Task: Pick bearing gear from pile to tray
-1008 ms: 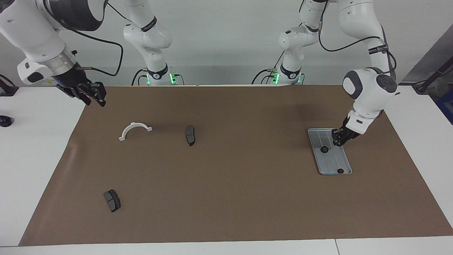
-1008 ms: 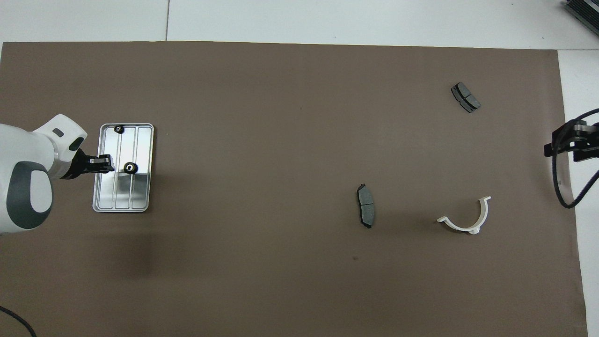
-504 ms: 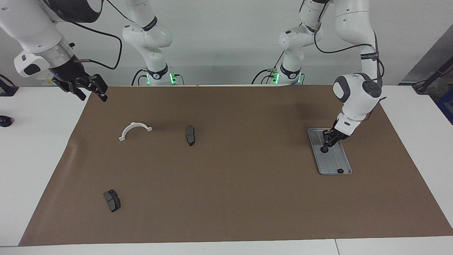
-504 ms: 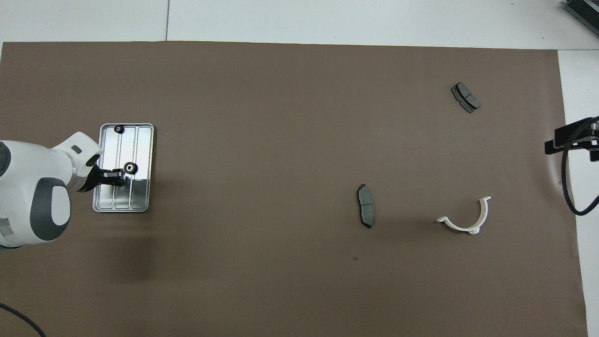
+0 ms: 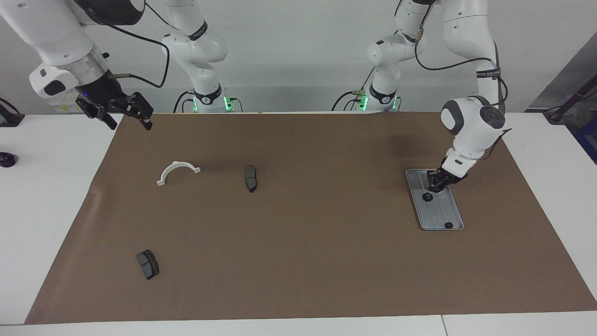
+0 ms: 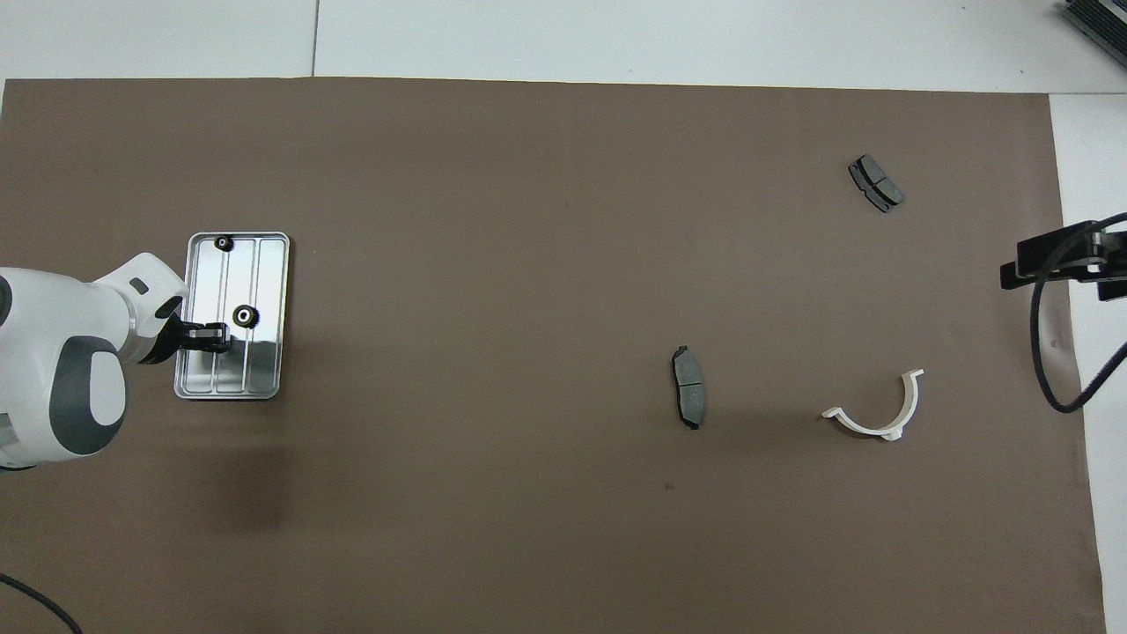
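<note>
left end effector over tray, grip state unclear; right end effector spread.

Right gripper cut off; grip perhaps unreadable

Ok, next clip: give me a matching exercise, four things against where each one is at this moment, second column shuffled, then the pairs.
Things:
1. left hand
2. right hand
3. white half-ring
4. gear

Places:
A. on the brown mat, toward the right arm's end
B. in the tray's corner farthest from the robots
C. over the tray, beside the mid-tray gear
D. raised over the mat's edge at the right arm's end

Pairs: 1-C, 2-D, 3-A, 4-B
</note>
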Available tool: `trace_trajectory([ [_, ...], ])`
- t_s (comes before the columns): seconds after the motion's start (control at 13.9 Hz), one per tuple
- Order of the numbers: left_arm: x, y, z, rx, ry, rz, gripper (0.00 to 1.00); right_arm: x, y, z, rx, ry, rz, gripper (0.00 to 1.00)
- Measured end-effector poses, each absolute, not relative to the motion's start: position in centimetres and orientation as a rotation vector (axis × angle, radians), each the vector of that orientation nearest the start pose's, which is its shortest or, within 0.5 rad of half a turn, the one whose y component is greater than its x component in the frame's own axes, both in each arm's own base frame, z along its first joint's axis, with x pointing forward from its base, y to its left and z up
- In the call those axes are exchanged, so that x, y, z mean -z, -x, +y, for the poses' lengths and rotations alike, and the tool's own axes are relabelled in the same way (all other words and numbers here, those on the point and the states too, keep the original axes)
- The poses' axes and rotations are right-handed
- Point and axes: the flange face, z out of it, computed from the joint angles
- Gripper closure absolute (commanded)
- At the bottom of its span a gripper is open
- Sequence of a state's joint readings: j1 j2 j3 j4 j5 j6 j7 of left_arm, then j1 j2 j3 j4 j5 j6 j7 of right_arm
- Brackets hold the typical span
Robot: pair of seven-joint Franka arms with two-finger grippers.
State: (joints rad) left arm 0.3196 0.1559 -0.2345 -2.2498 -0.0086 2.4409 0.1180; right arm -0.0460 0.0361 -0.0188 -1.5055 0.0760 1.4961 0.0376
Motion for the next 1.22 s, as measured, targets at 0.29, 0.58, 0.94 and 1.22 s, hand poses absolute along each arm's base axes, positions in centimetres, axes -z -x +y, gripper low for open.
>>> trace_trajectory([
  [0.29,-32.2,-55.2,3.7,0.119,3.171,0.12,0.0,-61.6,-55.2,1.5,-0.123,3.065,0.131,0.0],
  [0.58,-36.8,-56.5,-0.5,0.066,3.165,0.238,0.0,-60.9,-53.9,2.9,-0.162,3.073,0.103,0.0],
  [0.94,-38.7,-55.0,-7.4,-0.016,3.155,0.27,0.0,-60.6,-52.7,2.9,-0.224,3.183,0.076,0.0],
  [1.22,-46.1,-55.4,-7.2,-0.066,3.142,0.261,0.0,-60.8,-52.3,2.5,-0.249,3.221,0.077,0.0],
])
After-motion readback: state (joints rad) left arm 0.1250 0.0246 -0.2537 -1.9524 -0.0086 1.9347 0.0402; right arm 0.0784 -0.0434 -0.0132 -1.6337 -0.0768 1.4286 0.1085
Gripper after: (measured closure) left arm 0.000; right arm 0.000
